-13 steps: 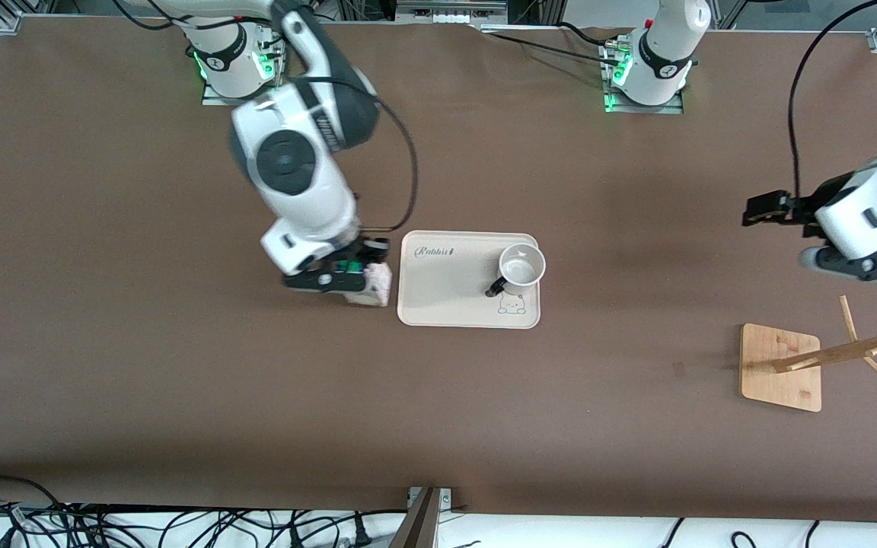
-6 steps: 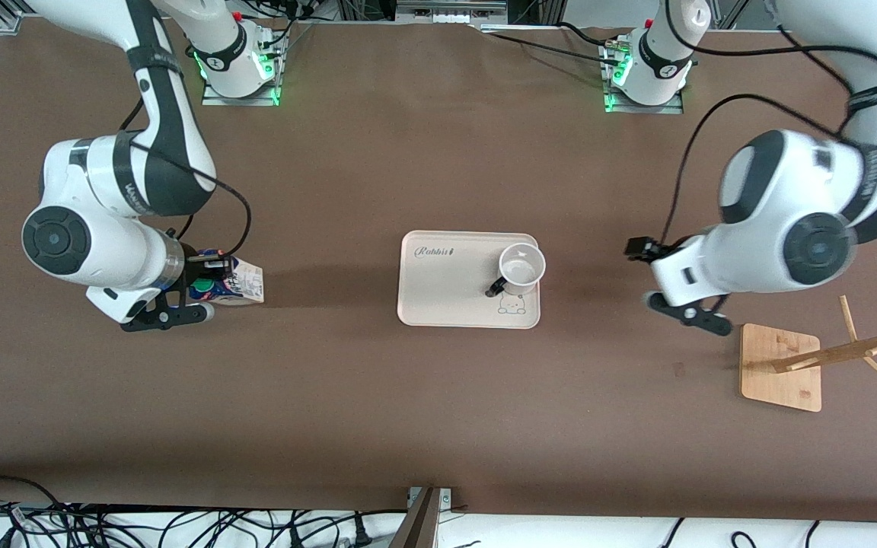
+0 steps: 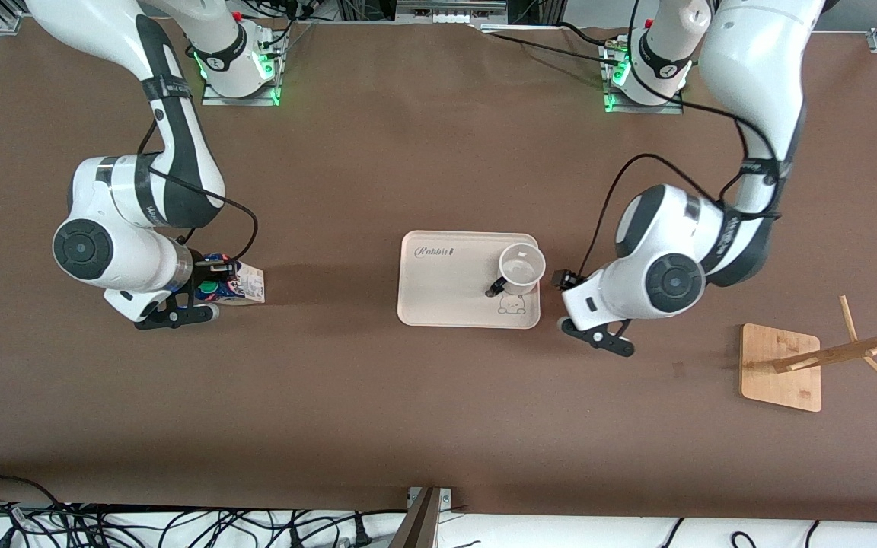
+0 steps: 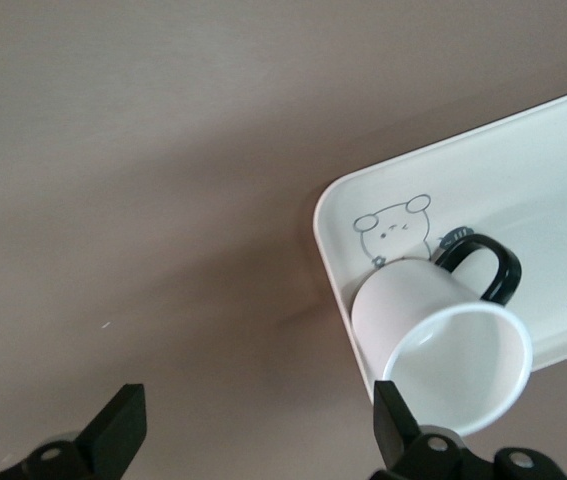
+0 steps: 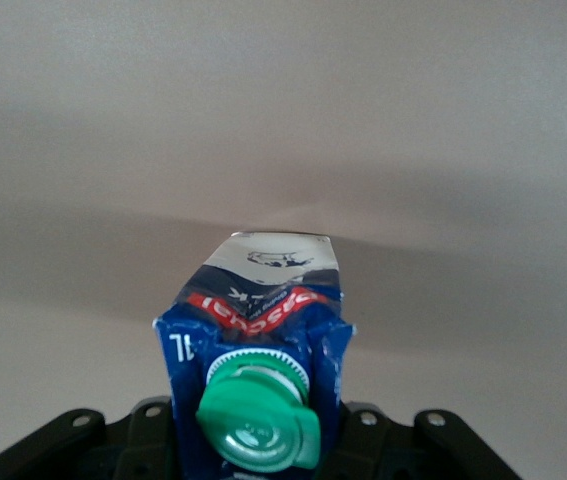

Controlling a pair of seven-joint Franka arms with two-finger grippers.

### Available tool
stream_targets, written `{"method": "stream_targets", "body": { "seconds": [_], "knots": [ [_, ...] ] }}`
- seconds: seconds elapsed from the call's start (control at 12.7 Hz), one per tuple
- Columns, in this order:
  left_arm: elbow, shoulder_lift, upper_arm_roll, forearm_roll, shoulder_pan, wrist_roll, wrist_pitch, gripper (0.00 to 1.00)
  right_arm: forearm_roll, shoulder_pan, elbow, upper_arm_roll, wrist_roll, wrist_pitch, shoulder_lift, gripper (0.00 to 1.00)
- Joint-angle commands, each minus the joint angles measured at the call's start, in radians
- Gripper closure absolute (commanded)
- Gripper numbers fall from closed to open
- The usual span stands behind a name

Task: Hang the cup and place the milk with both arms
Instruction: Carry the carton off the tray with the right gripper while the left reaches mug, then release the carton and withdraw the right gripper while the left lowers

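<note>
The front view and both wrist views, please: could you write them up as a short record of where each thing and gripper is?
cup: the cup stands upright on the tray, at its end toward the left arm
milk: the milk is at the right arm's end of the table, off the tray
right gripper: the right gripper is at the milk, fingers either side of its top
left gripper: the left gripper is open, beside the tray near the cup
rack: the wooden rack has nothing hanging on it

Robotics lab: two bolted-down arms (image 3: 141, 190) on brown test table (image 3: 408, 411), aluminium framing, loose cables (image 3: 180, 525) along edge.
</note>
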Motion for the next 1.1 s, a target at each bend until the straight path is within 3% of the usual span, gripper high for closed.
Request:
{"method": "stream_targets", "body": {
  "seconds": [0.0, 0.24, 0.55, 0.71, 0.87, 1.02],
  "knots": [
    [0.006, 0.035, -0.001, 0.016, -0.08, -0.125, 0.032, 0.0, 0.034, 0.007, -0.014, -0.009, -0.006, 0.01, -0.022, 0.0],
    [-0.057, 0.0, -0.058, 0.018, -0.098, -0.266, 0.032, 0.0, 0.033, 0.007, 0.057, -0.013, -0.011, -0.01, -0.042, 0.0],
    [-0.18, -0.078, -0.082, 0.018, -0.087, -0.297, 0.034, 0.0, 0.023, 0.006, 0.321, -0.075, -0.029, -0.18, -0.045, 0.0],
    [-0.207, -0.081, -0.108, 0.018, -0.085, -0.321, 0.06, 0.0, 0.031, 0.007, 0.404, -0.118, -0.022, -0.249, -0.05, 0.0],
    [-0.233, -0.077, -0.11, 0.018, -0.087, -0.345, 0.122, 0.0, 0.022, 0.009, 0.388, -0.125, -0.023, -0.316, -0.138, 0.0],
    [-0.237, -0.068, -0.11, 0.018, -0.091, -0.343, 0.164, 0.0, 0.014, 0.01, 0.305, -0.123, -0.017, -0.375, -0.263, 0.0]
  ]
}}
